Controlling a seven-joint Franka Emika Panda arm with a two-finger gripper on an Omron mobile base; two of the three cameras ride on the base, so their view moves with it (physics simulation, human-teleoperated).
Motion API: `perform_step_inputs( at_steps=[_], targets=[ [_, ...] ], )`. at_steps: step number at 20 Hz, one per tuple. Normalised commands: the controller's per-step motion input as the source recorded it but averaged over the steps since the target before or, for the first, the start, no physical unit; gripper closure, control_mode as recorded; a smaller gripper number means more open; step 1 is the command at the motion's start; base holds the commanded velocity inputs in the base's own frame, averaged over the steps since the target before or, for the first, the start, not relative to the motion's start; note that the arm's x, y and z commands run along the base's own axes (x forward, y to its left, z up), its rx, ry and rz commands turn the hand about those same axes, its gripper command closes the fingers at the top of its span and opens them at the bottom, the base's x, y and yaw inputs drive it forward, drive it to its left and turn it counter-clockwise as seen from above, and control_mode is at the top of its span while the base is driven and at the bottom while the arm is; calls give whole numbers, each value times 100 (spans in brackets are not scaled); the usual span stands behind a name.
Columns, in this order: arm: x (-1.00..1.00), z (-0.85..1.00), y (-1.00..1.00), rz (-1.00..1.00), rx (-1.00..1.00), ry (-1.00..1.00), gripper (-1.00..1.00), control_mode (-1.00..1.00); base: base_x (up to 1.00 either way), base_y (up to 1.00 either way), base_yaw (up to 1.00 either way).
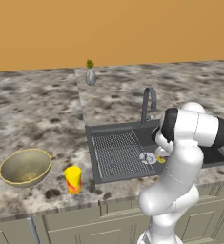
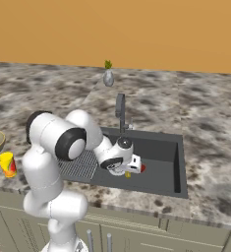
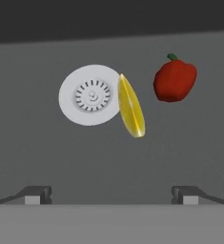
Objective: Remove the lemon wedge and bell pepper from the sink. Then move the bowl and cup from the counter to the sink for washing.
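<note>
1. Sink contents: the lemon wedge [image 3: 131,106] lies on the floor of the sink [image 2: 178,162], its inner edge overlapping the rim of the white drain strainer [image 3: 90,95]. The bell pepper [image 3: 175,79] lies just beside the wedge, apart from it. Neither item has been removed.
2. Gripper [image 3: 111,194]: it hangs over the basin floor, pointing down at the two items, with the fingers spread wide and nothing between them. The wedge sits ahead of the fingertips, roughly centred in the gap.
3. Counter items: the bowl [image 1: 25,166] stands upright on the counter [image 1: 37,109] to the left of the sink. The cup [image 1: 73,179] stands upright near the bowl, between it and the drainboard [image 1: 116,152]. Both are untouched and well apart from the basin.
4. Other fixtures: the faucet [image 1: 148,102] stands at the back of the sink; a vase with a plant [image 1: 90,72] stands further back on the counter.
5. Assessment: none of the four moves is complete. The first step, taking up the lemon wedge, appears to be in hand. The pepper, bowl and cup all remain.
</note>
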Motion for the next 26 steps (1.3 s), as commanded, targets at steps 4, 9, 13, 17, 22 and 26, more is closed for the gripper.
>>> perform_step_inputs(
  at_steps=[4,9,13,17,22,26],
  targets=[
    [6,-14,-1,0,0,0,-100,-100,0,0,0],
    [11,-11,-2,0,0,0,-100,-100,0,0,0],
    [15,-7,0,0,0,0,-100,-100,0,0,0],
    [15,-9,-1,0,0,0,-100,-100,0,0,0],
    [16,-10,-1,0,0,0,-100,-100,0,0,0],
    [18,-14,-2,0,0,0,-100,-100,0,0,0]
  ],
)
